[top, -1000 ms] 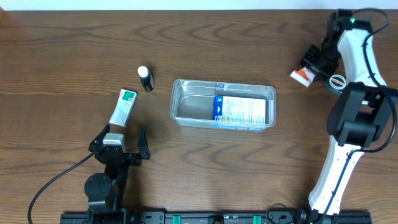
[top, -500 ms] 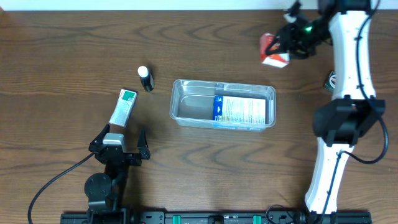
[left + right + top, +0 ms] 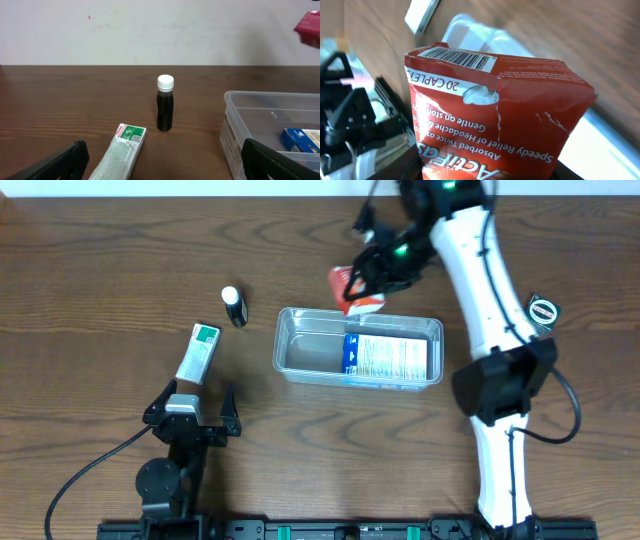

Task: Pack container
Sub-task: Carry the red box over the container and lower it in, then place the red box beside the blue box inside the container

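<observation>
The clear plastic container (image 3: 300,352) stands mid-table with a blue and white box (image 3: 385,357) in its right half; its left end shows in the left wrist view (image 3: 260,112). My right gripper (image 3: 368,283) is shut on a red and white caplet box (image 3: 352,288) and holds it above the container's far rim; the box fills the right wrist view (image 3: 495,120). My left gripper (image 3: 190,418) is open and empty near the front left, its fingertips (image 3: 160,162) apart at the frame's bottom corners.
A green and white long box (image 3: 198,352) lies left of the container, also in the left wrist view (image 3: 124,152). A small dark bottle with a white cap (image 3: 234,307) stands behind it (image 3: 165,103). A small square green box lies at the right.
My right arm has swung left from the far right edge, carrying the red box to above the container's far rim. The left arm has not moved.
</observation>
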You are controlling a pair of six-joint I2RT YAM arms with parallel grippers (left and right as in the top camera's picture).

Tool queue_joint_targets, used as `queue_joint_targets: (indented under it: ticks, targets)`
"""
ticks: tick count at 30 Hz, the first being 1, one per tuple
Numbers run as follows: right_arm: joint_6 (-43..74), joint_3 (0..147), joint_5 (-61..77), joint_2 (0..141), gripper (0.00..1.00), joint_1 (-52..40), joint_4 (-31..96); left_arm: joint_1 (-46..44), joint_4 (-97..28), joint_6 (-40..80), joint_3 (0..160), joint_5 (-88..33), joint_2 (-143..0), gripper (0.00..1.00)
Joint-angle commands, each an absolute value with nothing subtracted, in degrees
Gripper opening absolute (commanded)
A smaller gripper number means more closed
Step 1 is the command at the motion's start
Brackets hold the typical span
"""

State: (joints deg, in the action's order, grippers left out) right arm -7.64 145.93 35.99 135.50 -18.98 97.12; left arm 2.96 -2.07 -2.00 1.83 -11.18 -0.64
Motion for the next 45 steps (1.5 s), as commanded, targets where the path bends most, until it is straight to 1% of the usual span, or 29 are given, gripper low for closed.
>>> queue_joint_targets:
  ticks: [1, 8, 13, 17, 21, 30, 45]
  targets:
    - [-4.8, 146.7, 31.4, 135.2, 0.50, -23.8, 97.3, 3.3, -2.9, -3.0, 0.2, -11.2, -0.6, 0.98]
    - [7.7, 145.4, 15.0, 135.2, 0.50, -32.8, 97.3, 3.3, -2.9, -3.0, 0.2, -11.2, -0.6, 0.98]
    - [22.5, 142.9, 4.1, 135.2, 0.52, -37.4, 96.6, 3.3, -2.9, -3.0, 0.2, -11.2, -0.6, 0.98]
    - [30.3, 139.6, -0.7, 135.2, 0.51, -38.9, 94.1, 3.3, -2.9, -3.0, 0.2, -11.2, -0.6, 0.98]
    - [34.9, 134.0, -1.9, 135.2, 0.49, -39.0, 88.6, 3.3, -2.9, -3.0, 0.2, -11.2, -0.6, 0.98]
    - [36.0, 124.9, -1.4, 135.2, 0.48, -39.4, 81.6, 3.3, -2.9, -3.0, 0.2, -11.2, -0.6, 0.98]
    - [36.0, 122.9, -1.5, 135.2, 0.51, -40.7, 77.6, 3.3, -2.9, -3.0, 0.2, -11.2, -0.6, 0.98]
